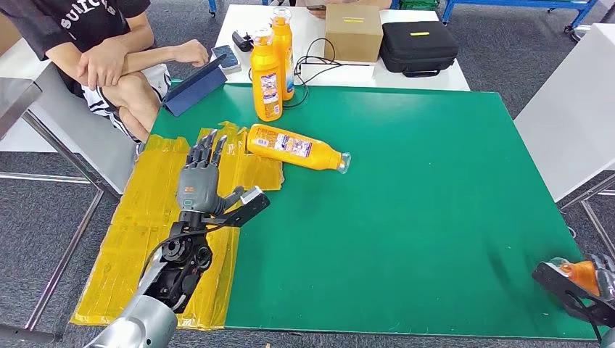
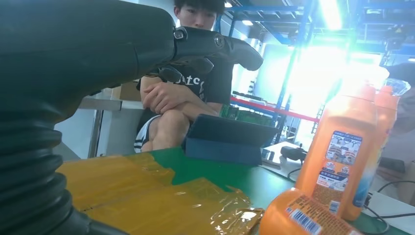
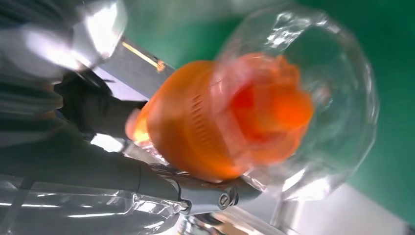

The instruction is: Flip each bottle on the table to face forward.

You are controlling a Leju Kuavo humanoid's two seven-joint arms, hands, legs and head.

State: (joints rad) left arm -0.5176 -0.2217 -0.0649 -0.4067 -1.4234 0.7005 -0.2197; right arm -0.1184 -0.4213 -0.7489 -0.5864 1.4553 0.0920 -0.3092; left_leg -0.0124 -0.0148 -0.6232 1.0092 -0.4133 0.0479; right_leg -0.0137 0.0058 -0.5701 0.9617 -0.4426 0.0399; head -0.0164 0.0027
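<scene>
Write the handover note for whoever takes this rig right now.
Left hand: open, fingers spread, above the yellow tape patch, holding nothing.
Right hand: at the table's near right corner, holding an orange bottle; its cap end shows in the right wrist view.
One bottle lying down on the green mat, cap pointing right.
Two upright bottles at the far edge.
Left to do: the lying bottle and the held one.

One orange bottle (image 1: pixel 296 148) lies on its side on the green table (image 1: pixel 435 239), its printed label up, its clear cap toward the table's middle and its base over the yellow tape. Two more orange bottles stand upright near the far edge, the nearer one (image 1: pixel 266 75) on the green mat and the other (image 1: pixel 283 47) just behind it. A fourth orange bottle (image 3: pixel 230 127) with a clear cap sits in the right hand (image 1: pixel 598 279) at the near right corner.
</scene>
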